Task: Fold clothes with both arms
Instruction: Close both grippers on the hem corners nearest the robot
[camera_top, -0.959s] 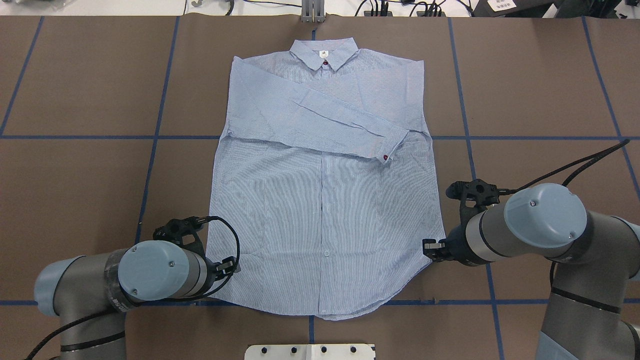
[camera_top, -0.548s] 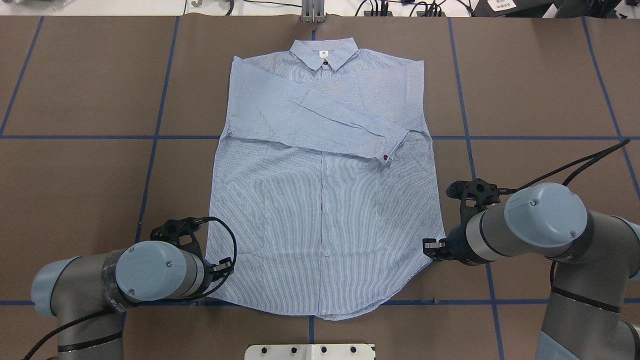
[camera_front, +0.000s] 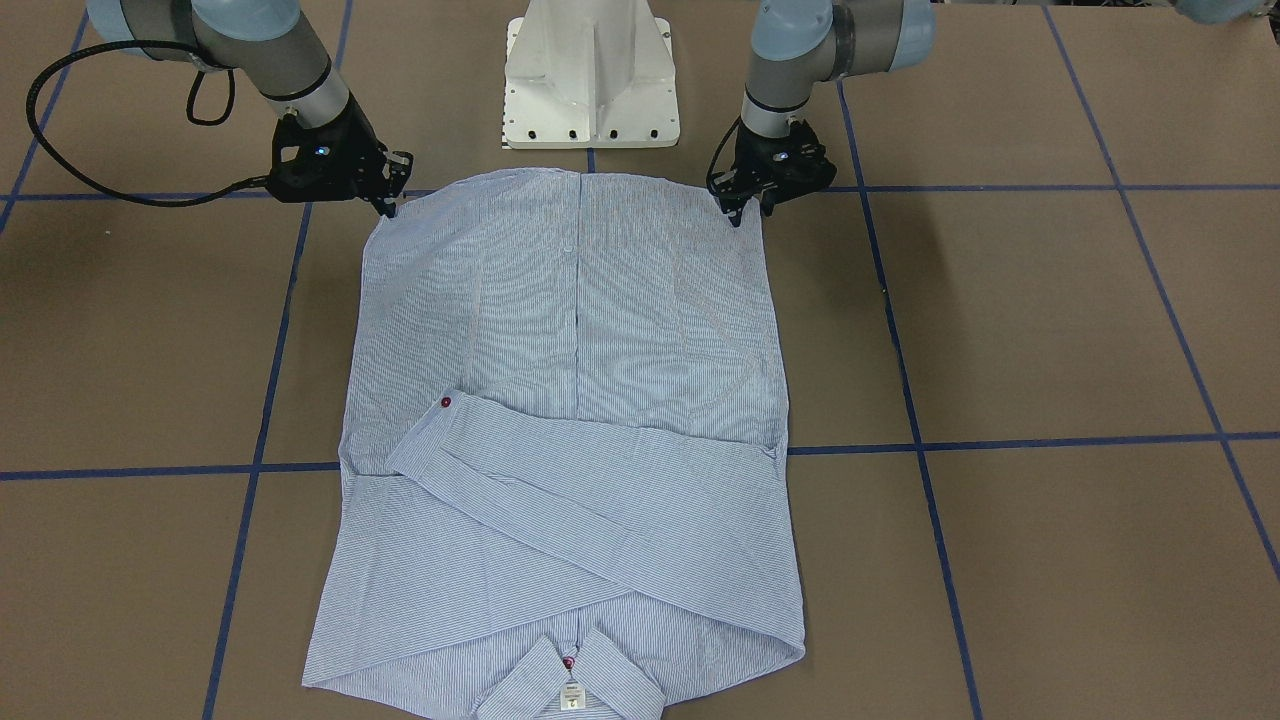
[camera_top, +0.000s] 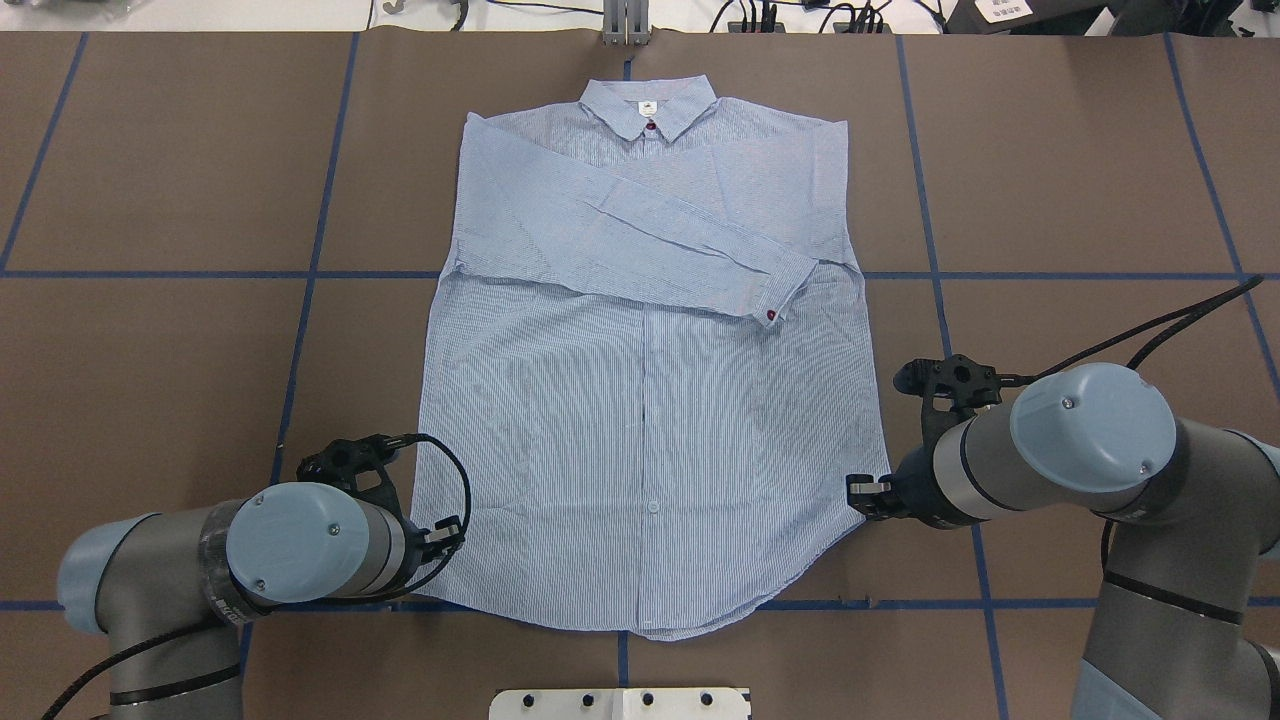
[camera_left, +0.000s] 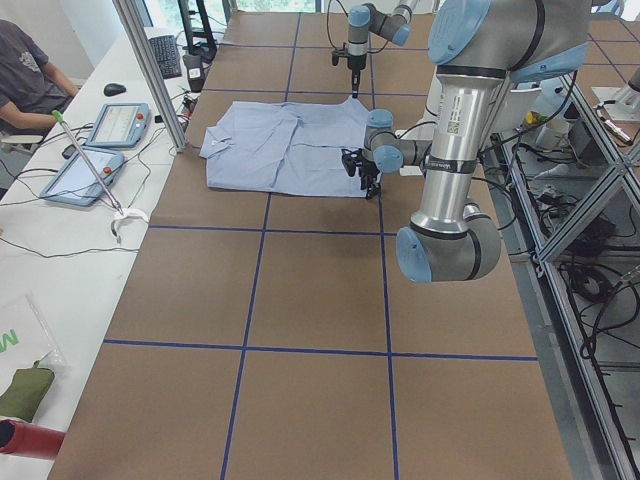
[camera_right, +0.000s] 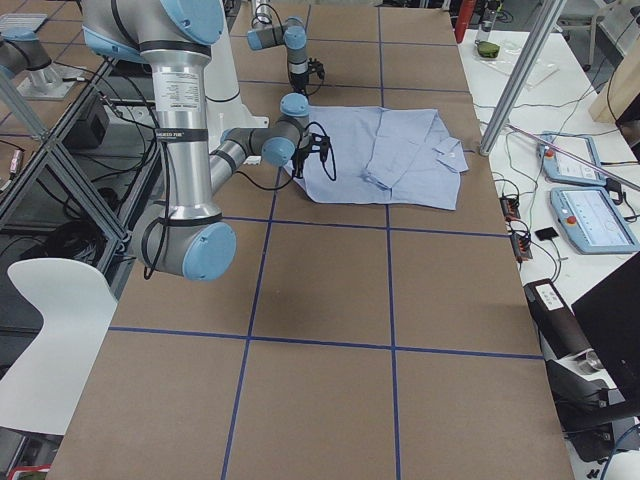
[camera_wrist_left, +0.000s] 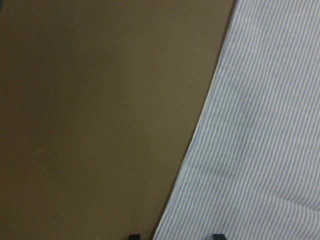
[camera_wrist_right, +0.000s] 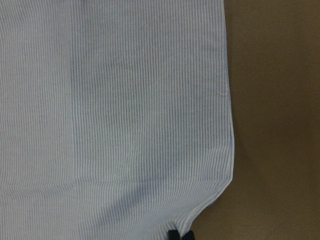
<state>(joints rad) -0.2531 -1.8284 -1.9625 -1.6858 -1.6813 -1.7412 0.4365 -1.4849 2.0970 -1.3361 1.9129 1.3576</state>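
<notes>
Lower left, overhead view: the left hand (camera_top: 448, 531) has slid a touch down and outward over the last second, and sits at the shirt (camera_top: 650, 420) where side edge meets hem (camera_top: 640, 625). In its wrist view the fingers (camera_wrist_left: 217, 236) stand wide, straddling the cloth edge, with nothing pinched.

Centre: the shirt lies flat on the desk (camera_top: 150, 380). Collar (camera_top: 648, 105) at top of frame, hem at bottom, one sleeve (camera_top: 690, 250) folded across the chest. No crease has shifted.

Lower right: the right hand (camera_top: 858, 496) has hardly moved from the other hem corner. Its wrist view shows the fingers drawn narrow on the cloth edge, apparently gripping it.

Judgement: the right side looks set and the left is lining up its grip. Lifting the hem toward the collar has not begun.
</notes>
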